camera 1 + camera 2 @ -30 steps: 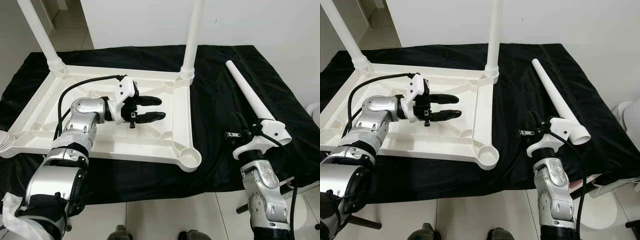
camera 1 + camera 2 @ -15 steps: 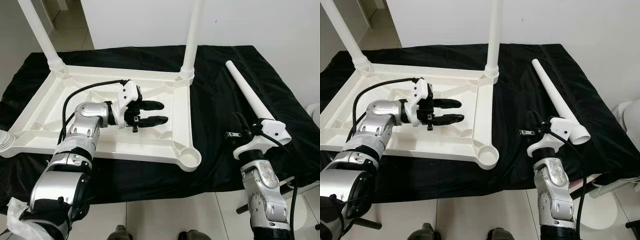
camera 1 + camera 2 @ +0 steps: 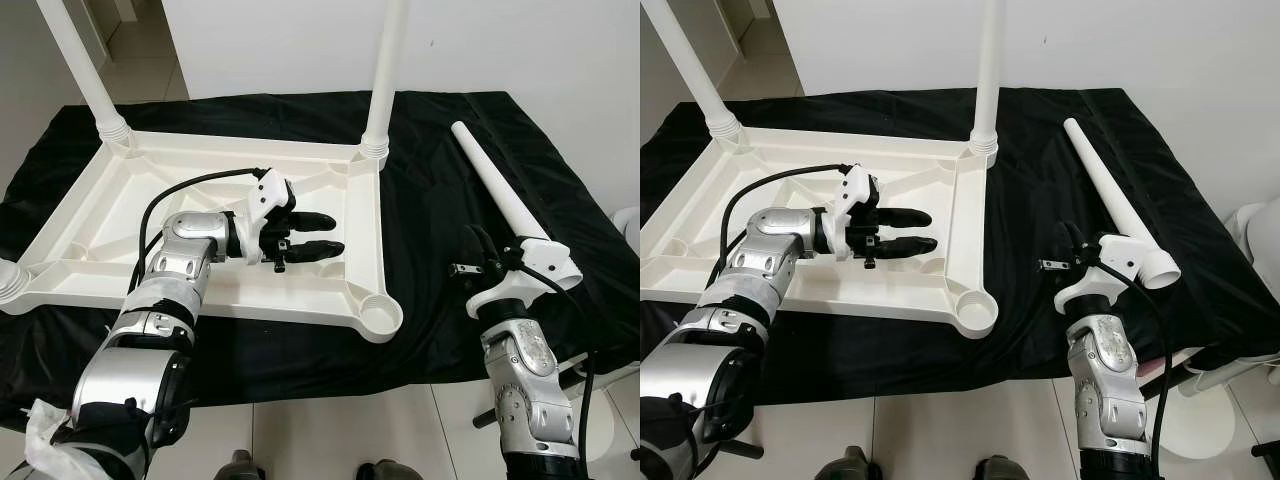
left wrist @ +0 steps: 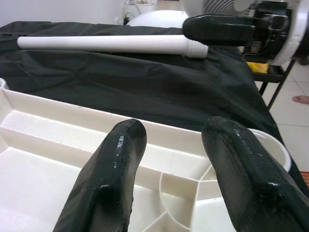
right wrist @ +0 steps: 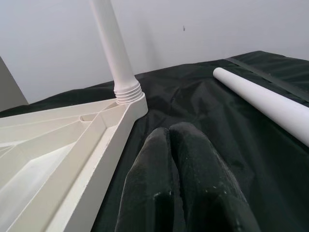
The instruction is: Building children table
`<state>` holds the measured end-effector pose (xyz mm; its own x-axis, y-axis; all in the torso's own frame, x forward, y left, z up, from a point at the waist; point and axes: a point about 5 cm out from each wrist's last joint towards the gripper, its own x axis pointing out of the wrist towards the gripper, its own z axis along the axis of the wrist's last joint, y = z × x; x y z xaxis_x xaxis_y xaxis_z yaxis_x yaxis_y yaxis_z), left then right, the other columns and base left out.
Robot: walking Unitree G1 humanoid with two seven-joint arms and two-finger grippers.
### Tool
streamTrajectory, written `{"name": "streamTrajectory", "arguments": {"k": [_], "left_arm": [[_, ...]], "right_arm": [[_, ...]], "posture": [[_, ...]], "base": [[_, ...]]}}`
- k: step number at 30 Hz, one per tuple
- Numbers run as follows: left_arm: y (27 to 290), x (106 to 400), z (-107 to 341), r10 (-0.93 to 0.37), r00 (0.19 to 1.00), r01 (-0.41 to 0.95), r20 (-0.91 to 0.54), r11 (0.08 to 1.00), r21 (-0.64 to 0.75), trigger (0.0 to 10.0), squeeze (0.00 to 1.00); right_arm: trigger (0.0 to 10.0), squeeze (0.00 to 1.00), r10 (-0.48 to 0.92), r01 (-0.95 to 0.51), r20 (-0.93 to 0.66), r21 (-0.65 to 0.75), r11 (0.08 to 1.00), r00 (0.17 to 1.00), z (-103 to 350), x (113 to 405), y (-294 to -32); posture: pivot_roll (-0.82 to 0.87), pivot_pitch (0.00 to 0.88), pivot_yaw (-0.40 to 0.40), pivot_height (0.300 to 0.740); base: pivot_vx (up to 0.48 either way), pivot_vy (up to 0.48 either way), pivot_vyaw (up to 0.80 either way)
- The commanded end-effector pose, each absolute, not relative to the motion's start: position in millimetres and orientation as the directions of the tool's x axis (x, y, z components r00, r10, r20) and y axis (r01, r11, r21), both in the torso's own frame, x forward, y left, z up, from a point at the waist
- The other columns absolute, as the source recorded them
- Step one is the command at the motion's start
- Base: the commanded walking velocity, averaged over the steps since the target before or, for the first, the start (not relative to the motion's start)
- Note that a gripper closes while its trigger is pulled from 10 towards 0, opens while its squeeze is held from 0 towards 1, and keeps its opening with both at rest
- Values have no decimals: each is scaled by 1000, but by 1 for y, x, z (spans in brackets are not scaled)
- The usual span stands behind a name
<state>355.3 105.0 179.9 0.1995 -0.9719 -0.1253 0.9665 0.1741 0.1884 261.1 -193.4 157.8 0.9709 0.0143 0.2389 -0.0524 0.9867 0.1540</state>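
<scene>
**Upside-down kids' table, three legs in, one lying loose**

White wall at the back, pale tiled floor in front, and a work surface draped in a black cloth [image 3: 440, 300] taking up most of the head views. On the cloth sits the white plastic tabletop [image 3: 70, 225], flipped underside up so you can see the ribbed frame and the round sockets at the corners. Two white legs are already standing in the far corners: the far-left leg [image 3: 85, 70] and the far-right leg [image 3: 385, 70], both upright and running out of the top of the picture; a third is in the near-left corner. The near-right corner socket [image 3: 378, 318] has nothing in it.

The left gripper [image 3: 322, 235] is reaching in over the underside of the tabletop, fingers pointing toward the right edge of the frame. Its two black fingers [image 4: 113, 174] are spread apart with nothing between them, hanging just above the ribs near that edge.

A fourth, loose leg [image 3: 495, 180] lies flat on the cloth well to the right of the tabletop, threaded end toward the robot.

The right gripper [image 5: 183, 159] sits low at the near right of the cloth, just beside the near end of that loose leg. In the right wrist view its fingers are pressed together, grasping nothing, pointed across the cloth toward the far-right leg's corner.
</scene>
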Motion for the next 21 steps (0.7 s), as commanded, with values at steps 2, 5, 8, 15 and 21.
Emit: {"name": "streamTrajectory", "arguments": {"k": [2, 5, 8, 15, 21], "left_arm": [[120, 380, 181, -700, 713, 688, -22, 695, 210, 10000, 0], [121, 380, 181, -697, 717, 686, -23, 698, 205, 10000, 0], [120, 380, 181, -696, 718, 685, -24, 700, 204, 10000, 0], [121, 379, 181, -692, 721, 682, -27, 703, 201, 10000, 0], [120, 379, 181, -690, 723, 680, -28, 705, 200, 10000, 0]], "right_arm": [[10000, 0, 4, -45, 239, 168, 985, 971, 156, 262, -193], [10000, 0, 5, -46, 240, 166, 985, 971, 157, 263, -194], [10000, 0, 8, -49, 241, 166, 985, 970, 158, 263, -194], [10000, 0, 10, -51, 241, 163, 985, 970, 158, 263, -194], [10000, 0, 11, -51, 242, 162, 985, 970, 158, 263, -194]], "posture": [[-3, 27, 27, 740], [-2, 29, 23, 740], [-2, 29, 21, 740], [-2, 30, 17, 740], [-3, 29, 17, 740]], "base": [[0, 0, 0], [0, 0, 0], [0, 0, 0], [0, 0, 0], [0, 0, 0]]}}
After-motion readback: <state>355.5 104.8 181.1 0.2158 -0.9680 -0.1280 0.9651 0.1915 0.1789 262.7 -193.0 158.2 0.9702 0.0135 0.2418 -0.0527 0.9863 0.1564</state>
